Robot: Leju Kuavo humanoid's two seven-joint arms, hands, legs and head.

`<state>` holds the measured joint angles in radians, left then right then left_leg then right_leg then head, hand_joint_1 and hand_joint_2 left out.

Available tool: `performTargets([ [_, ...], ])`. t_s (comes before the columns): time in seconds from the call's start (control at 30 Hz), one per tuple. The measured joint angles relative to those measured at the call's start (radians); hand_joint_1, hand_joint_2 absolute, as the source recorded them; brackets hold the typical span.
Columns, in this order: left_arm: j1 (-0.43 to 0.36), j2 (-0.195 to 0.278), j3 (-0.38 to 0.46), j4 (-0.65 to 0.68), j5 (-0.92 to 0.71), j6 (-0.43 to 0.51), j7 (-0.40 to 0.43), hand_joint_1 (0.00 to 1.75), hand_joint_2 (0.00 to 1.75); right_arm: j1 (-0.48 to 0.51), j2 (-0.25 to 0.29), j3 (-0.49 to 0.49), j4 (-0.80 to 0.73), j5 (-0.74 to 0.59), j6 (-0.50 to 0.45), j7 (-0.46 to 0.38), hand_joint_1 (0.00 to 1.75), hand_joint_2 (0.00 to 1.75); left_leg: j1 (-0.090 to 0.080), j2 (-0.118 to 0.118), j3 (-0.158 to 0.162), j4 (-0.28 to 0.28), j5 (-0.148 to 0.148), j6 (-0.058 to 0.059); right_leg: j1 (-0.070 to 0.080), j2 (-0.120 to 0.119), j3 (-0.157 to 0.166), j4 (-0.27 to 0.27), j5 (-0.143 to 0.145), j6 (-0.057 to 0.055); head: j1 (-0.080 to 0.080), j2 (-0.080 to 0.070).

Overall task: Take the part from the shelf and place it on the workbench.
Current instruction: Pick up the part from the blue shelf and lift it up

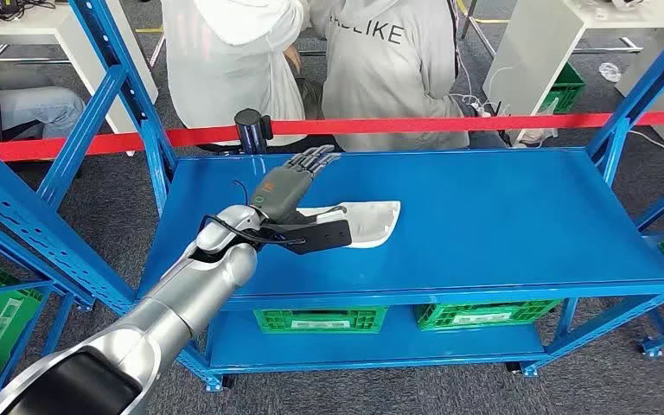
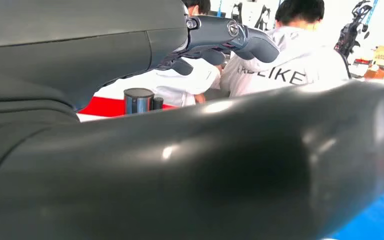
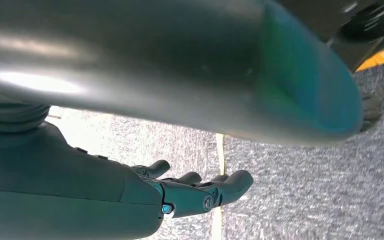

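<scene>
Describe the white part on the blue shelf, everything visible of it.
The white part is a hollowed, tray-like shell, plastic by its look, with rounded corners and a shallow curved edge. It lies flat on the top deck of the blue shelf, left of the middle. The left hand is over its left end, thumb along its near edge and fingers stretched past it; whether the hand grips it cannot be told.

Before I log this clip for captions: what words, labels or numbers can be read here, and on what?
"LIKE", end of a partly hidden word: back of a person's grey hoodie.
"LIKE", with letters before it too unclear to read: the same hoodie, left wrist view.
Labels on the green crates under the shelf: too small to read.
White part: no text visible.
</scene>
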<state>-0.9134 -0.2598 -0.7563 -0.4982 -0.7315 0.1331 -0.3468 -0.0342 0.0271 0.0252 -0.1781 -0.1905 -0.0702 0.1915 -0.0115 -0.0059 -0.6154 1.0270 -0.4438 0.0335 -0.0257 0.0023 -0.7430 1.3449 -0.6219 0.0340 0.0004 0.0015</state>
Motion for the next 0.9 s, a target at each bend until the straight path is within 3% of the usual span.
performTargets([
  [0.07,0.0,0.0,0.0,0.0,0.001,0.0,0.0,0.0,0.0,0.001,0.0,0.0,0.0,-0.001,0.0,0.0,0.0,0.0,-0.002,-0.001,0.001,0.003,-0.003,0.001,0.002,0.0,0.008,-0.031,0.031,-0.004,0.0,0.0],
  [0.13,0.0,-0.001,-0.001,-0.001,0.006,0.0,0.0,0.0,0.0,0.001,0.0,0.0,0.0,-0.003,0.0,-0.001,0.0,0.0,-0.004,-0.005,0.003,0.009,-0.01,0.001,0.008,0.0,0.055,-0.148,0.104,-0.014,0.0,0.0],
  [0.2,-0.001,-0.001,-0.001,-0.001,0.01,0.0,-0.001,0.0,0.0,0.0,-0.001,0.0,0.0,-0.005,0.0,-0.001,0.0,0.0,-0.008,-0.008,0.005,0.014,-0.017,-0.006,0.015,0.0,0.107,-0.262,0.147,-0.025,0.0,0.0],
  [0.27,-0.001,-0.002,-0.001,-0.001,0.012,0.0,-0.002,0.0,0.0,-0.002,-0.002,0.0,0.0,-0.006,0.0,-0.002,0.0,0.0,-0.01,-0.009,0.005,0.014,-0.021,-0.015,0.02,0.0,0.12,-0.291,0.149,-0.033,-0.001,0.0],
  [0.37,-0.003,-0.002,-0.004,-0.003,0.014,0.002,-0.006,0.0,0.0,-0.001,0.001,0.0,0.0,-0.007,-0.001,-0.003,0.0,0.0,-0.012,-0.008,0.005,0.025,-0.033,-0.031,0.01,-0.002,0.128,-0.301,0.153,-0.045,-0.003,0.0],
  [0.43,-0.006,-0.001,-0.008,-0.003,0.016,0.003,-0.007,0.0,0.0,0.0,0.001,0.0,0.0,-0.008,-0.003,-0.005,0.0,0.0,-0.006,-0.006,-0.029,0.101,-0.076,-0.045,0.004,-0.004,0.134,-0.305,0.154,-0.052,-0.009,0.0],
  [0.5,-0.005,0.0,-0.012,-0.002,0.016,0.003,-0.007,0.0,0.0,0.0,0.001,-0.001,0.0,-0.008,-0.003,-0.007,0.0,0.0,0.003,-0.004,-0.096,0.233,-0.133,-0.057,0.0,-0.004,0.135,-0.305,0.152,-0.054,-0.012,0.0],
  [0.53,-0.003,0.001,-0.015,-0.001,0.016,0.003,-0.007,0.0,0.0,0.0,0.001,-0.001,0.0,-0.009,-0.003,-0.007,0.0,0.0,0.008,-0.003,-0.121,0.278,-0.144,-0.062,-0.002,-0.004,0.136,-0.305,0.151,-0.054,-0.013,0.0],
  [0.57,-0.001,0.002,-0.017,0.0,0.016,0.003,-0.007,0.0,0.0,0.0,0.001,-0.001,0.0,-0.01,-0.003,-0.008,0.0,0.0,0.011,-0.001,-0.13,0.289,-0.136,-0.065,-0.004,-0.003,0.137,-0.305,0.149,-0.052,-0.012,0.0],
  [0.6,0.0,0.003,-0.018,0.0,0.015,0.003,-0.007,0.0,0.0,0.001,0.001,-0.001,0.0,-0.01,-0.003,-0.008,0.0,0.0,0.014,0.0,-0.117,0.257,-0.108,-0.067,-0.006,-0.003,0.14,-0.305,0.147,-0.049,-0.013,0.0],
  [0.67,0.0,0.003,-0.021,0.0,0.014,-0.001,-0.007,0.0,0.0,0.001,0.001,-0.001,0.0,-0.01,-0.003,-0.01,0.0,0.0,0.018,0.002,-0.051,0.119,-0.039,-0.068,-0.01,-0.002,0.147,-0.305,0.142,-0.04,-0.013,0.0],
  [0.7,0.0,0.002,-0.022,0.0,0.013,-0.005,-0.008,0.0,0.0,0.0,0.001,-0.001,0.0,-0.01,-0.003,-0.01,0.0,0.0,0.018,0.002,-0.021,0.059,-0.018,-0.065,-0.01,-0.002,0.149,-0.304,0.14,-0.033,-0.013,0.0],
  [0.77,0.001,0.001,-0.028,0.0,0.012,-0.017,-0.009,0.0,0.0,0.0,0.0,-0.001,0.0,-0.01,-0.003,-0.012,0.0,0.0,0.017,0.0,0.006,0.005,-0.009,-0.056,-0.007,-0.001,0.15,-0.303,0.136,-0.028,-0.011,0.0],
  [0.83,0.004,0.0,-0.035,0.001,0.011,-0.028,-0.012,0.0,0.0,0.0,0.0,-0.001,0.0,-0.01,-0.003,-0.013,0.0,0.0,0.016,-0.003,0.007,0.002,-0.007,-0.049,-0.005,-0.001,0.153,-0.306,0.136,-0.034,-0.01,0.0],
  [0.9,0.009,0.0,-0.045,0.002,0.011,-0.039,-0.016,0.0,0.87,0.0,0.0,-0.002,0.0,-0.01,-0.003,-0.014,0.0,0.0,0.015,-0.006,0.008,0.002,-0.008,-0.043,-0.005,-0.002,0.159,-0.315,0.139,-0.035,-0.009,0.0],
])
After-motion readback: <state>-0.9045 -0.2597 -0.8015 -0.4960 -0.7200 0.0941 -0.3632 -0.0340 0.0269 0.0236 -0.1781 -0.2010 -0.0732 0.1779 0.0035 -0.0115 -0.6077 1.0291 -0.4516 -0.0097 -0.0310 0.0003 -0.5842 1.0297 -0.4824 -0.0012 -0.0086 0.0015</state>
